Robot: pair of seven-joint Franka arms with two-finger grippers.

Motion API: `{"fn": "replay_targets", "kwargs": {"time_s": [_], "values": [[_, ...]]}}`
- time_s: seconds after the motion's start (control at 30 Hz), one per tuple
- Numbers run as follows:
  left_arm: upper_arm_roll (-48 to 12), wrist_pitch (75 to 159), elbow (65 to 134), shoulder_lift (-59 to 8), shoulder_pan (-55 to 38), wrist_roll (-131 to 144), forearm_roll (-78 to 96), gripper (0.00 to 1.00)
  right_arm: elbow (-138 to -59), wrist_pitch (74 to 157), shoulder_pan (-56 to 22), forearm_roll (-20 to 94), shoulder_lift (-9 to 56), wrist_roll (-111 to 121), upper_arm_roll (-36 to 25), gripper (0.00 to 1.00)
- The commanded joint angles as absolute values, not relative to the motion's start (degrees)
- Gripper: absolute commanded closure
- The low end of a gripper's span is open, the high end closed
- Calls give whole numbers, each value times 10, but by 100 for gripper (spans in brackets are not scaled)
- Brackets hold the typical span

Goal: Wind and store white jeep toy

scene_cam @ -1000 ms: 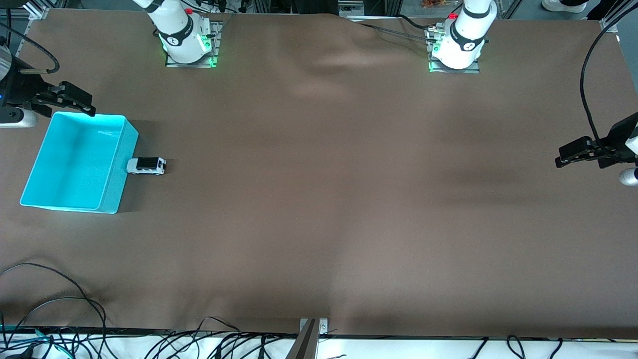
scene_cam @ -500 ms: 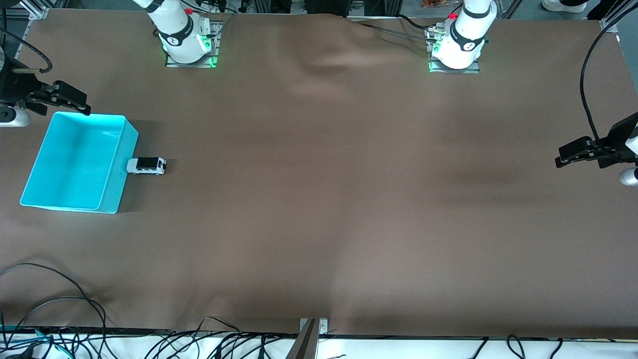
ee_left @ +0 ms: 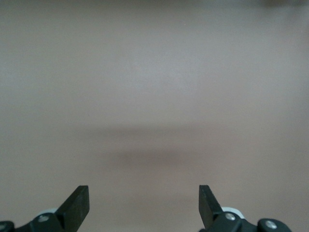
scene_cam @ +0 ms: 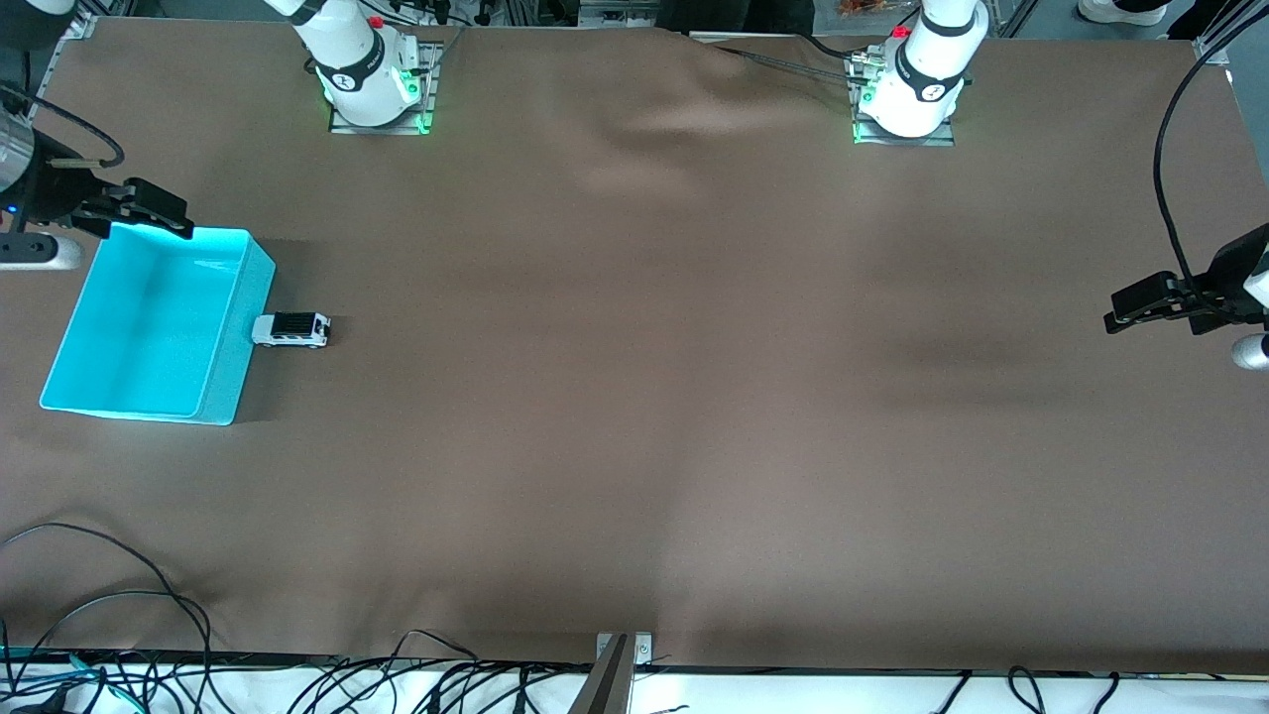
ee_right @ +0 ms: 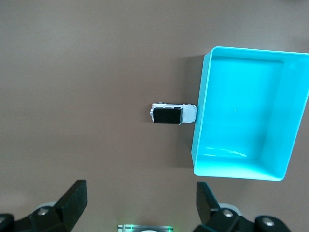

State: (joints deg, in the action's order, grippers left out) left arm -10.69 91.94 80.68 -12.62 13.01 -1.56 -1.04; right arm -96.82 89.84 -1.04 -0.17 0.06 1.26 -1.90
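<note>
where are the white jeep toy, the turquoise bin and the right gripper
white jeep toy [scene_cam: 290, 329]: front view, on its black roof panel
turquoise bin [scene_cam: 238, 337]: front view, on the wall beside the jeep
right gripper [scene_cam: 149, 210]: front view, between its fingertips, over the bin's corner

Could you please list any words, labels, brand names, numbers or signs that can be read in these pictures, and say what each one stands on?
No text can be read in any view.
Right arm's base: a small round mark on its black band, too small to read.
Left arm's base: the same kind of mark, too small to read.
White jeep toy: no lettering visible.
Turquoise bin: plain, no label.
</note>
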Motion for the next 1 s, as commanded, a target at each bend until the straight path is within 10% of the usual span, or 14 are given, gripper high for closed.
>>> {"fn": "replay_targets", "kwargs": {"time_s": [0.0,0.97], "values": [[-107,912,808,-120,130,-13,-2,0,-1028,947,-8,7,-20,18,-20,0],[-107,912,809,-120,130,-13,-2,0,-1309,1273,-7,0,-40,13,-32,0]]}}
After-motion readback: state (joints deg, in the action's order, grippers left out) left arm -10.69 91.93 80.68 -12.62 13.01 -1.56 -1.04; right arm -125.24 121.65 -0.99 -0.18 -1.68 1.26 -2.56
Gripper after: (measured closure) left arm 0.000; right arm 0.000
